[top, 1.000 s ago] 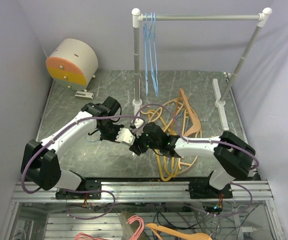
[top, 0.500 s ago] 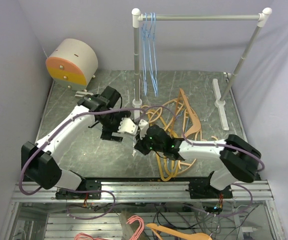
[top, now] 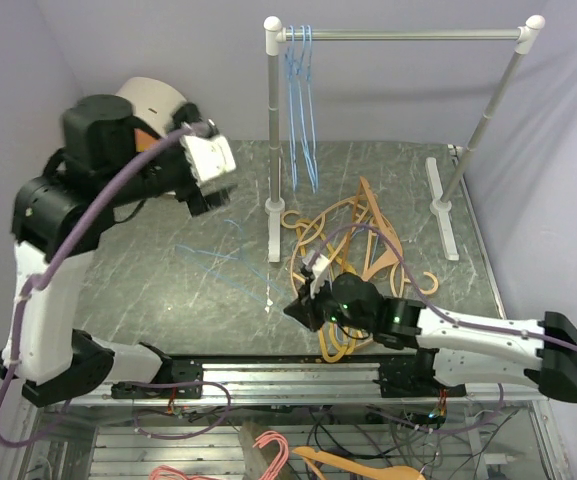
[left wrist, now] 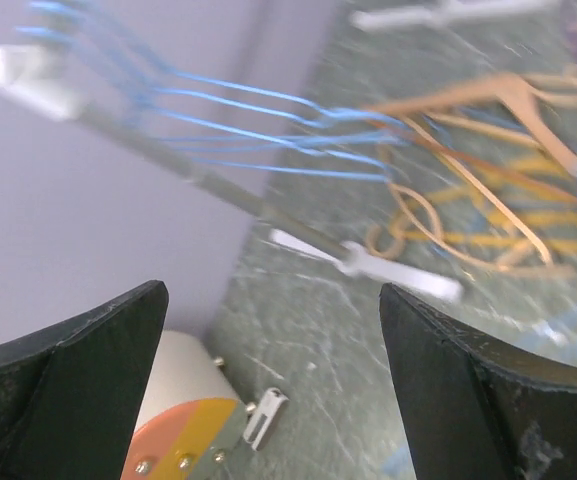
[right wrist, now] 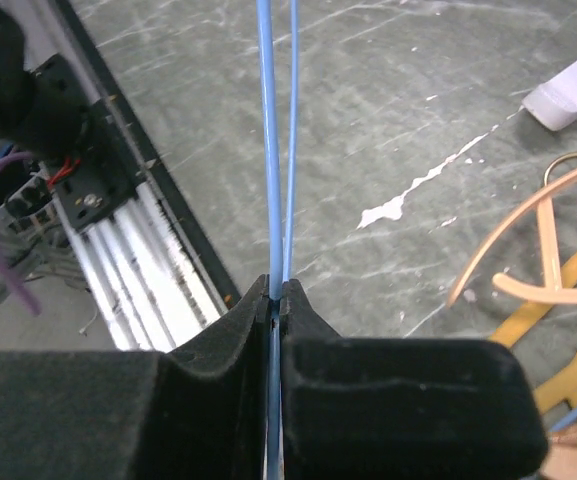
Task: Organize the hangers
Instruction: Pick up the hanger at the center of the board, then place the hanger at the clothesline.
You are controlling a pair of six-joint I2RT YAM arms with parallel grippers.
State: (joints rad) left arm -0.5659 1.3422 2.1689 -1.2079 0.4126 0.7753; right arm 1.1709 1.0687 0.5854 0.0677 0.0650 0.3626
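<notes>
The left gripper (left wrist: 273, 300) stands wide, seemingly empty; the right gripper (right wrist: 278, 300), tight on the blue hanger (right wrist: 268, 150), should lift it slowly.

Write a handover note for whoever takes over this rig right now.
Left gripper: open, empty, raised high over the left of the table.
Right gripper: shut on a light-blue wire hanger, low near the table's front.
Done: several blue hangers hang at the left end of the rail.
Left: hang the held one. The orange and tan hangers lie tangled in a pile on the table under the rail.
</notes>
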